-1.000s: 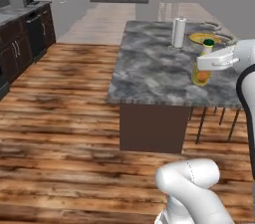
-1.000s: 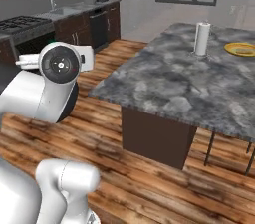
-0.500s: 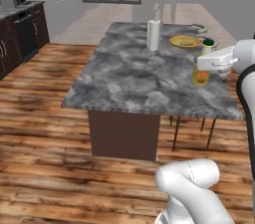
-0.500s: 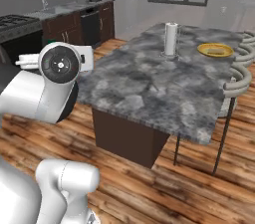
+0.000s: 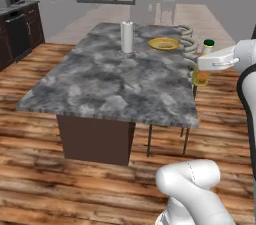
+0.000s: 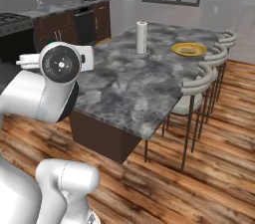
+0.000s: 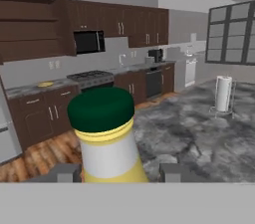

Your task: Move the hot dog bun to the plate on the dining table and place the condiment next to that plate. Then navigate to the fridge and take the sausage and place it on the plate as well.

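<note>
Fingers (image 7: 114,173) clamping condiment bottle (image 7: 107,141) at its body, one fingertip (image 7: 63,172) on each side; bottle w/ yellow body, dark green cap, standing upright in hand view. In left base view, same bottle (image 5: 202,71) hanging in the air off the worktop's (image 5: 100,89) right edge, just beside the stools (image 5: 186,44), gripped under white wrist. Sitting on grey marble worktop: yellow plate (image 5: 163,44) w/ bun-like item on it (too small to confirm), toward far right side; paper towel roll (image 5: 127,37) standing upright, left of plate, apart from it. Plate (image 6: 188,49) lying near stool-side edge in right base view; roll (image 6: 142,38) near it. Dark cabinets (image 7: 119,21), stove (image 7: 90,76) lining far wall.
</note>
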Motion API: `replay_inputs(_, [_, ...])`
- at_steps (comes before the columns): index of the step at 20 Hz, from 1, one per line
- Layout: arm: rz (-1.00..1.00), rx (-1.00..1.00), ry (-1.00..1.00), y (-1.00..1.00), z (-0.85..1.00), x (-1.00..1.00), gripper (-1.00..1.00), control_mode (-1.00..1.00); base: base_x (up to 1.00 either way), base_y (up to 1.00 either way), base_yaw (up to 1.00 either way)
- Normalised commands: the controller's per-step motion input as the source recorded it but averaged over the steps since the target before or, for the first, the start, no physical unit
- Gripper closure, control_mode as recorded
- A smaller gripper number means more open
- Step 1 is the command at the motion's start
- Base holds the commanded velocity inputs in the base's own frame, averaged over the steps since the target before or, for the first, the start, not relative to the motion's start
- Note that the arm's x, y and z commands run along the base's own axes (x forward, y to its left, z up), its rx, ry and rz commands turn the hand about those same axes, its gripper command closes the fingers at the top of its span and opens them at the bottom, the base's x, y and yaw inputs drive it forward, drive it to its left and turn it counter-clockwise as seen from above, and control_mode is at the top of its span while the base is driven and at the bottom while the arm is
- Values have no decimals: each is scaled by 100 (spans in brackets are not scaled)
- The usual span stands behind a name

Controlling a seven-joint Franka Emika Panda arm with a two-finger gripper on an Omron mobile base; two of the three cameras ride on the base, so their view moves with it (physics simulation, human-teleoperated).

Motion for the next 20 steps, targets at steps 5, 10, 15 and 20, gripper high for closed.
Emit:
replay_inputs(5, [0,0,0,0,0,0,100,100,1,-100,21])
replay_inputs(10, [0,0,0,0,0,0,100,100,10,-100,35])
replay_inputs(15, [0,0,0,0,0,0,100,100,20,-90,42])
replay_inputs(20, [0,0,0,0,0,0,100,100,31,-97,39])
